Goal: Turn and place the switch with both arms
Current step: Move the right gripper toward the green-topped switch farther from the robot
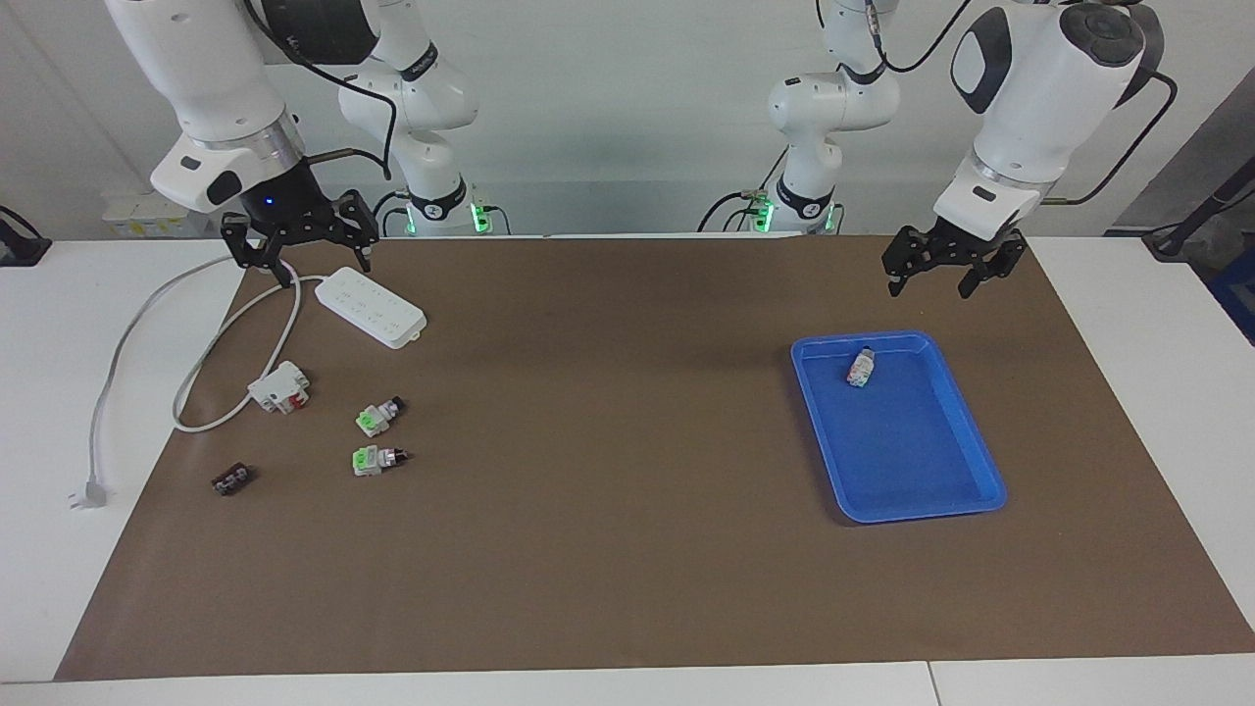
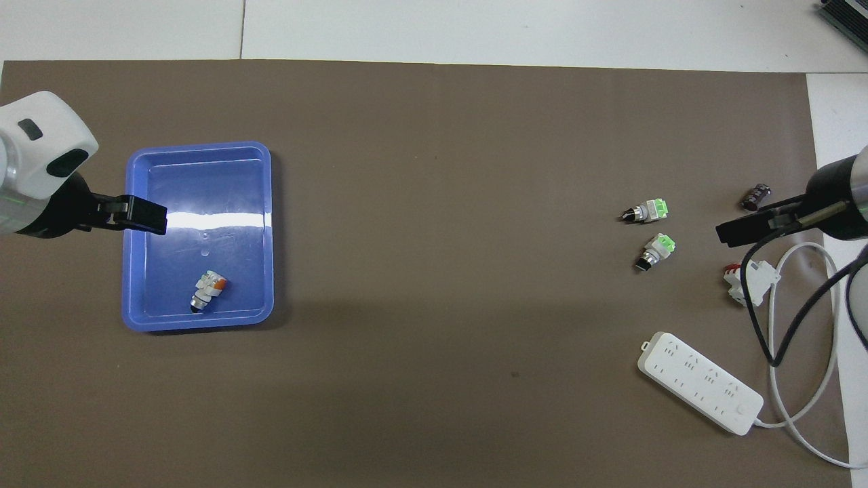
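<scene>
2 green switches (image 1: pixel 377 437), blue tray (image 1: pixel 980 461), power strip (image 1: pixel 372 307), markings perhaps unreadable

Matt brown paper-like mat (image 1: pixel 627 510), glossy blue plastic tray (image 2: pixel 266 230), smooth white plastic power strip (image 1: pixel 373 307)

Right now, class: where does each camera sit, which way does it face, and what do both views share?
Facing view: high across the table, facing the robots; both arms, left end effector, right end effector.
Overhead view: above the robots' end, looking steeply down; end effectors only.
Shared: tray, two green switches, power strip.
</scene>
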